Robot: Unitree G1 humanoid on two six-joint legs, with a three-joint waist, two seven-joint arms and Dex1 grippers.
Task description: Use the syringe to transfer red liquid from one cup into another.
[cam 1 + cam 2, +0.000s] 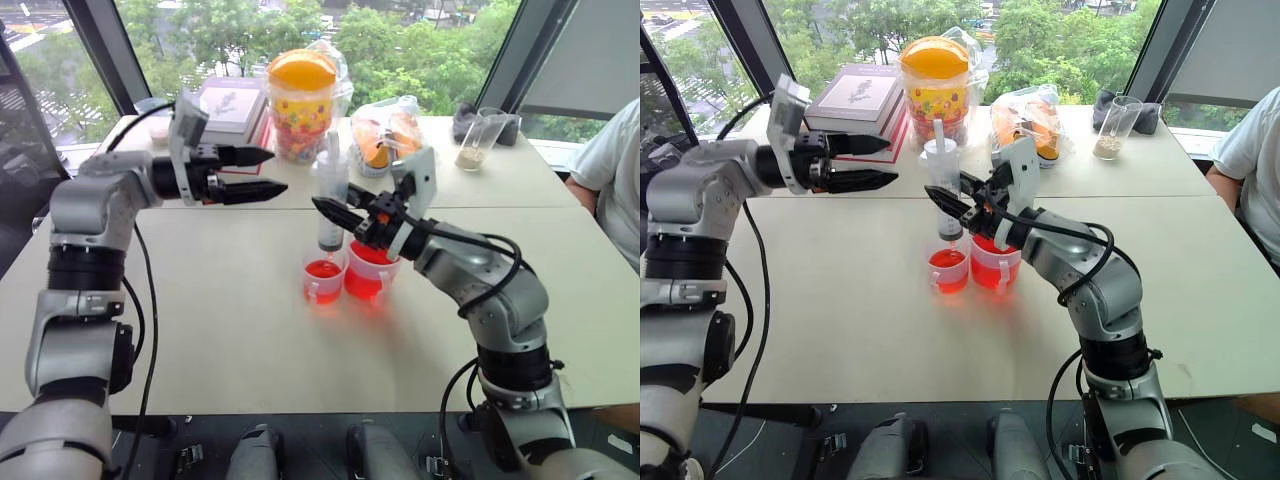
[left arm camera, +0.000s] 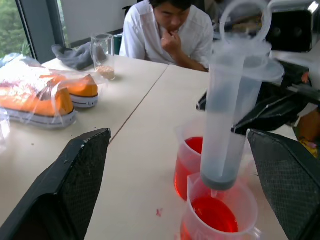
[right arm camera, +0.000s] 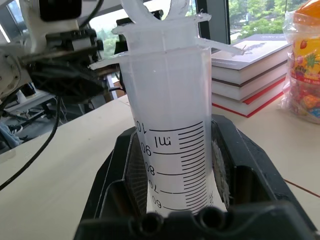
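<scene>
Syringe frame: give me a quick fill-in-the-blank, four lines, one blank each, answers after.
1. The right gripper is shut on the ____.
2. The syringe stands upright with its tip over the ____ of the two red cups.
3. The left gripper has its fingers ____, holding nothing.
4. The liquid in the smaller cup and the larger cup is ____ in colour.

Answers: syringe; smaller; open; red
</scene>
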